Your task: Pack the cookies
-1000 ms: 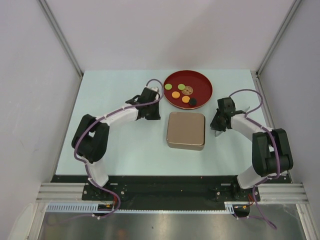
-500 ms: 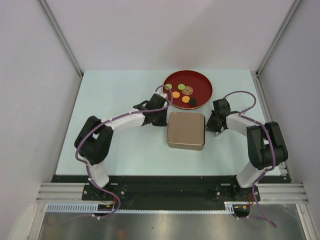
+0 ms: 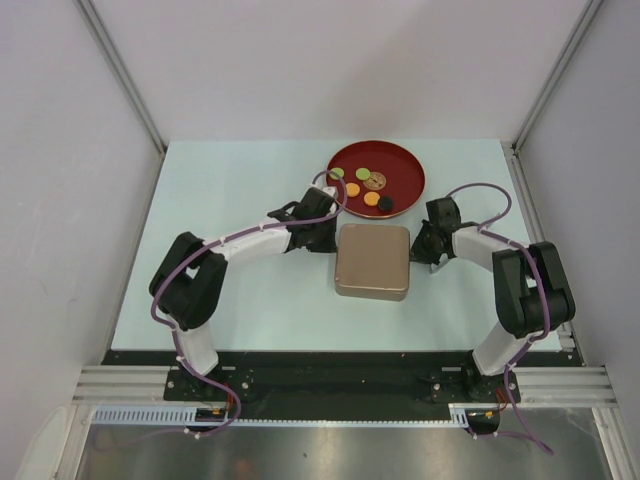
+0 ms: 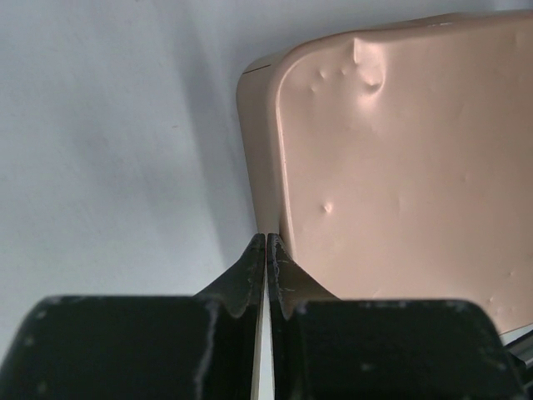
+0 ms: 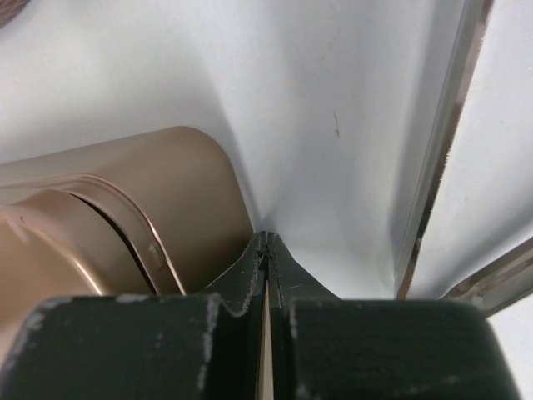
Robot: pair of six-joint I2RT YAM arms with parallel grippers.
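My left gripper (image 4: 266, 240) has its fingers pressed fully together with nothing between them, tips right at the left wall of the tin (image 4: 256, 150). The right gripper (image 5: 266, 237) is likewise closed and empty at the opposite side. The cookies (image 3: 365, 187) lie on the red plate (image 3: 410, 163), just behind the tin. If I push unevenly, I reckon the tin may skid into the plate, or its dented lid (image 4: 400, 167) may jam.
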